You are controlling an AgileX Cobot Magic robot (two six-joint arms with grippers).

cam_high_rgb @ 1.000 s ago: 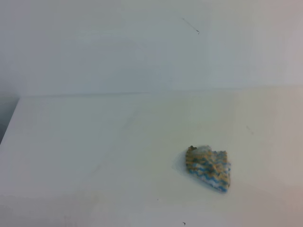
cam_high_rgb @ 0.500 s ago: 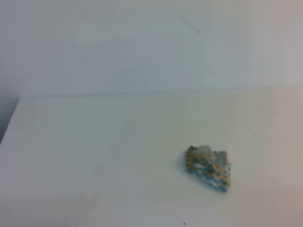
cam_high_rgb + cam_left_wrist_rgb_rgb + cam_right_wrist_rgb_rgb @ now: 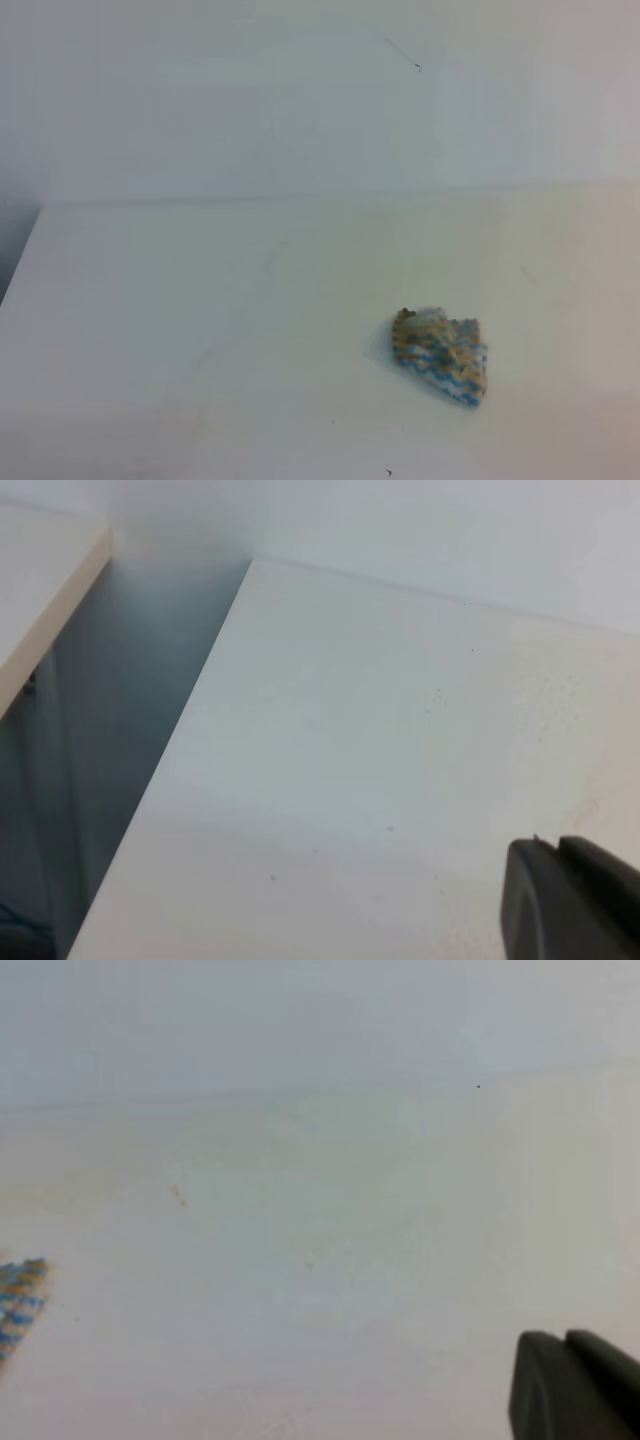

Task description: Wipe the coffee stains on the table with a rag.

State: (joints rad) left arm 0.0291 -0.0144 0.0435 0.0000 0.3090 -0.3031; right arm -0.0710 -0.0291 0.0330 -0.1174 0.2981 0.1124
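Right gripper point(image 3: 568, 1385) was fully closed, empty, hovering over the table point(image 3: 350, 1260); rag point(image 3: 18, 1300) lay crumpled far to its left, released. No stain visible; wiping looked finished.

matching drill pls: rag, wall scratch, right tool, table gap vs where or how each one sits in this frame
Things:
1. rag
2. wall scratch
3. right tool
4. gap beside the table

Place or state:
A. dark, along the table's left edge
B. crumpled on the table, right of centre, nothing touching it
C. shut, in the lower right corner of its own wrist view
D. thin dark line high on the white wall

Pairs: 1-B, 2-D, 3-C, 4-A
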